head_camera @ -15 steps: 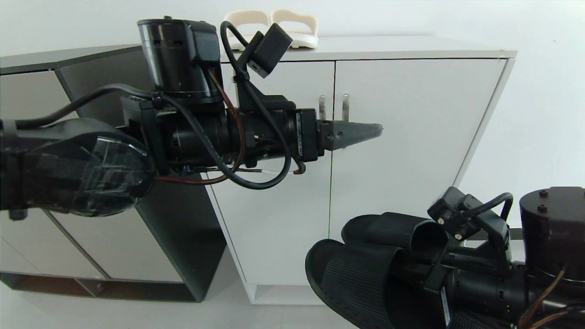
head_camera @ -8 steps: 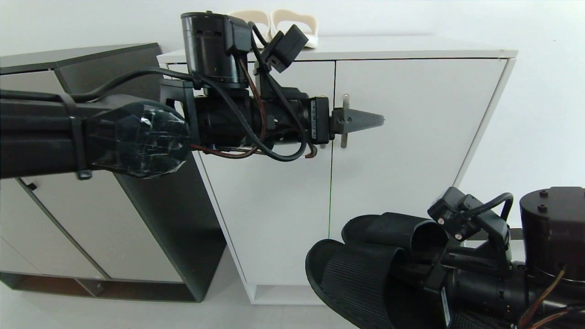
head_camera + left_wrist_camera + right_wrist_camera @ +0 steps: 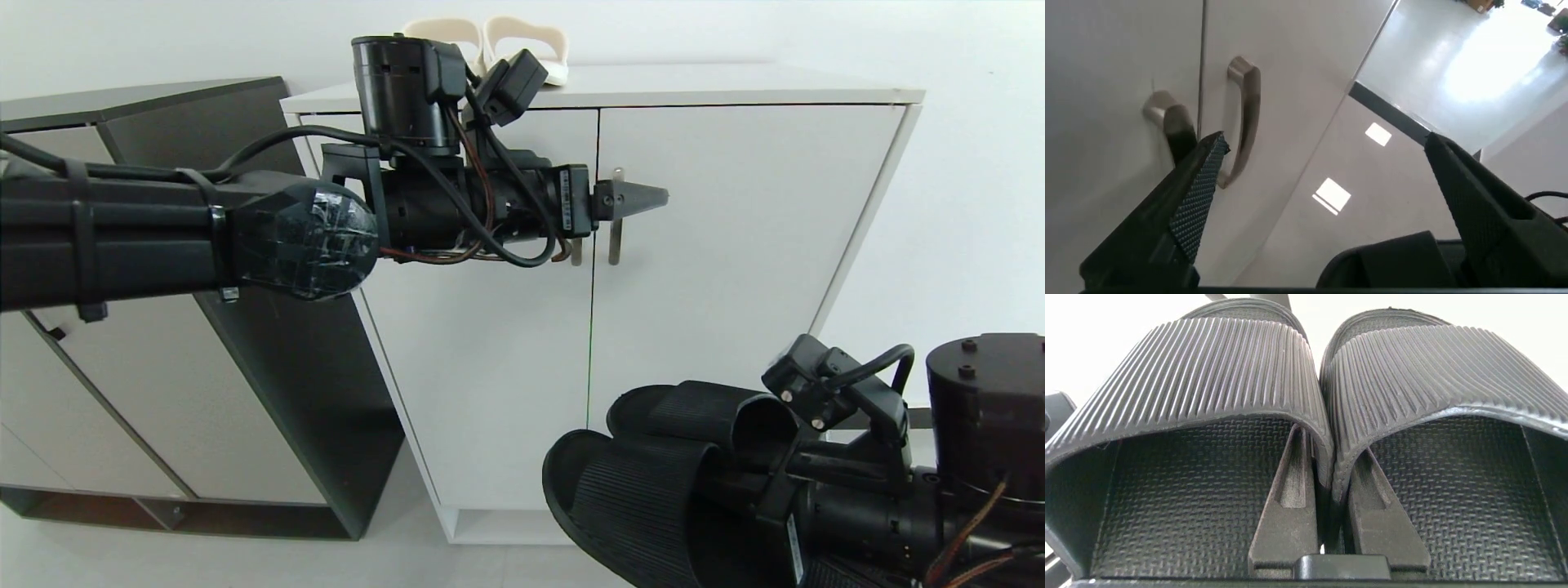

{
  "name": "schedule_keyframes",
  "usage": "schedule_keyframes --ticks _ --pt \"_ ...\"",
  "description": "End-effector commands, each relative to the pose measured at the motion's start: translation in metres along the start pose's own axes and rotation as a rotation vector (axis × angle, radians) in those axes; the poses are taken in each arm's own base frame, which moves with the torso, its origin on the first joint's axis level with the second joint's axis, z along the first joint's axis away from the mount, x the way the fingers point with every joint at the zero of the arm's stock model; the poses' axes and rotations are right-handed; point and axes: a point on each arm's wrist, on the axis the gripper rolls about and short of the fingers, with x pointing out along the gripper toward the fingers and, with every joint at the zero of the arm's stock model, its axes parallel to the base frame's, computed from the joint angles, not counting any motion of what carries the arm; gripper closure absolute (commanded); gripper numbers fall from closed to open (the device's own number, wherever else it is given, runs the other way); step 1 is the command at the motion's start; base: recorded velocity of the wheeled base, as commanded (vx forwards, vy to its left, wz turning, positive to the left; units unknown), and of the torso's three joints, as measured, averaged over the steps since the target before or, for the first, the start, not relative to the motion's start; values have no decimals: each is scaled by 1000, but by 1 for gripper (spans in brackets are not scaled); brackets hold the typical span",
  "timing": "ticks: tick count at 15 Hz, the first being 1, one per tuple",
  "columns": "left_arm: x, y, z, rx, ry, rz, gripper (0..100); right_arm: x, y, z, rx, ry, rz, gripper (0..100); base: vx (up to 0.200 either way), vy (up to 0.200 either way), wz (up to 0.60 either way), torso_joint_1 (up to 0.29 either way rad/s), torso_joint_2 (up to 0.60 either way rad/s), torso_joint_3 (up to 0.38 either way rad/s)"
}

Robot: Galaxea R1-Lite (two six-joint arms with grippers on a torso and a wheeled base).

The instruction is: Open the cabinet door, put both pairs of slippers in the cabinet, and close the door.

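Right wrist view: right gripper (image 3: 1327, 469) had one finger inside each of the black slippers (image 3: 1208, 400), clamped on the two adjoining side walls. It held the pair low, in front of the right cabinet door (image 3: 718, 245). Farther out, left gripper (image 3: 1327, 147) sat at handle height, fingers apart, gripping nothing. One door handle (image 3: 1243, 114) lay just inside one fingertip, and the second handle (image 3: 1167, 118) was partly behind that same finger. Couldn't tell the depth gap to either. Both doors were shut. Farthest back, white slippers (image 3: 522, 49) sat on the cabinet top (image 3: 735, 82), toward its left end, close behind the left wrist. Risks, my read: the handles sit close together, so an off-centre close could catch both or skid off one. A right door swinging out would likely hit the held pair unless the right arm backs off. A pinch on the side walls alone could let one slipper slide out. Lifting the left wrist could knock the white pair off the top.
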Motion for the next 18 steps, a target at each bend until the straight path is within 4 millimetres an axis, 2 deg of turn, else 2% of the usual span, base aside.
schedule_keyframes --ticks 1,5,8,9,13,18 --pt "6 5 -1 1 -6 13 0 1 0 -1 -1 3 2 100 0 0 0 0 0 0" --pt "27 17 -13 -7 12 17 0 1 -2 -1 2 3 -6 100 0 0 0 0 0 0" --pt "35 20 -15 -6 10 15 0 1 -2 -1 2 6 -4 100 0 0 0 0 0 0" --pt "35 20 -14 -6 7 13 100 3 -2 -2 2 14 -5 100 0 0 0 0 0 0" --pt "27 15 -11 -16 9 12 100 2 -1 -3 4 17 21 100 0 0 0 0 0 0" --pt "-6 -27 -11 -22 44 -47 100 -11 1 -8 -6 15 120 100 0 0 0 0 0 0"
